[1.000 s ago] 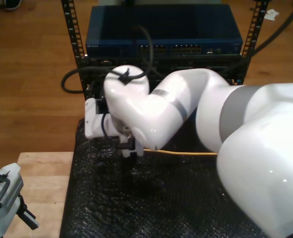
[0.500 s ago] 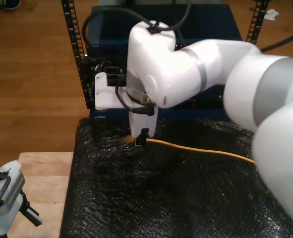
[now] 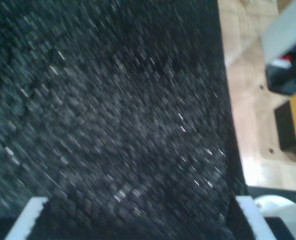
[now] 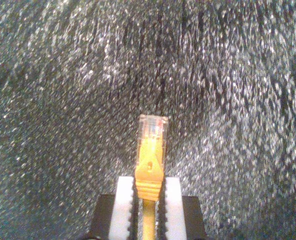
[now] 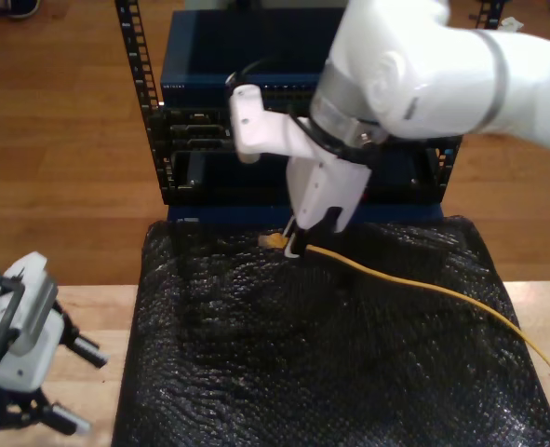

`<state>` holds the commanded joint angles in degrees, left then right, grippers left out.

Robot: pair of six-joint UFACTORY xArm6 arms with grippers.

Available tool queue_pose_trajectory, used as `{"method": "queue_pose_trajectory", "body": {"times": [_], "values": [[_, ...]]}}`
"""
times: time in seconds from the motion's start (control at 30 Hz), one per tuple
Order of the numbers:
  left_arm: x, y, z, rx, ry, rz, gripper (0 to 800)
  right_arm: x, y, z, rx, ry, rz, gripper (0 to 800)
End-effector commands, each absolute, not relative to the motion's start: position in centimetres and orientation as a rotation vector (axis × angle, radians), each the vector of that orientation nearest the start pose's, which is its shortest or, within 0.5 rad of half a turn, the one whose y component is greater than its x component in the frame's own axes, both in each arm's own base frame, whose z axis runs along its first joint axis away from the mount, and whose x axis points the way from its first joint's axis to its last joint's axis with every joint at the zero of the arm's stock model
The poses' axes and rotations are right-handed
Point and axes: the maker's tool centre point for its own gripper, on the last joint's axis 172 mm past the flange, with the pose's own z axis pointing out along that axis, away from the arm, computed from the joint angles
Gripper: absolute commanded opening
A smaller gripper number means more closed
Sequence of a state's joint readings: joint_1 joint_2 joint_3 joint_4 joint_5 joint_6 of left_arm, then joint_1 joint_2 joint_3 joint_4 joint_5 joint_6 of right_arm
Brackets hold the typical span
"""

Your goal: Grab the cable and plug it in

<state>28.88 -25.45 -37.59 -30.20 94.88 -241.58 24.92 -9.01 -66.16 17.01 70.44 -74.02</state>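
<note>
Cable (image 4: 149, 200), thin and orange-yellow with a clear plastic plug (image 4: 153, 128), is clamped by my second gripper (image 4: 149, 197) above the bumpy black mat (image 5: 284, 372); my first gripper (image 3: 142, 217) is spread wide.

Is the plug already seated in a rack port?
No, the plug sticks out from my second gripper over the black mat.

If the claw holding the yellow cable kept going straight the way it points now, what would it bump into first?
Most likely the black mat. My second gripper is shut on the cable, whose clear plug sticks out ahead, so the plug would probably touch the mat first. How far off it is, I can't judge.
</note>
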Motion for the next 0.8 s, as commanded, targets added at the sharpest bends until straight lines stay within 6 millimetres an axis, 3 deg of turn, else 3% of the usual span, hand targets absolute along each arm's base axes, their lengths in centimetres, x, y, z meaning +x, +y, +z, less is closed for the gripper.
{"method": "queue_pose_trajectory", "body": {"times": [0.1,0.37,0.5,0.67,0.8], "values": [[25.2,-3.3,23.0,1.793,-1.625,0.474,800,38.3,24.2,30.2,2.304,2.424,0.344,10],[27.6,-7.3,25.3,1.713,-1.593,0.606,800,37.4,21.5,30.8,2.424,2.356,0.367,10],[28.5,-9.0,25.7,1.698,-1.551,0.597,800,37.2,21.2,30.9,2.460,2.348,0.370,10],[29.6,-12.4,26.3,1.628,-1.537,0.599,800,37.2,21.1,31.5,2.465,2.337,0.395,10],[31.7,-14.1,27.2,1.602,-1.523,0.648,800,37.2,21.1,32.2,2.454,2.337,0.415,10]]}}
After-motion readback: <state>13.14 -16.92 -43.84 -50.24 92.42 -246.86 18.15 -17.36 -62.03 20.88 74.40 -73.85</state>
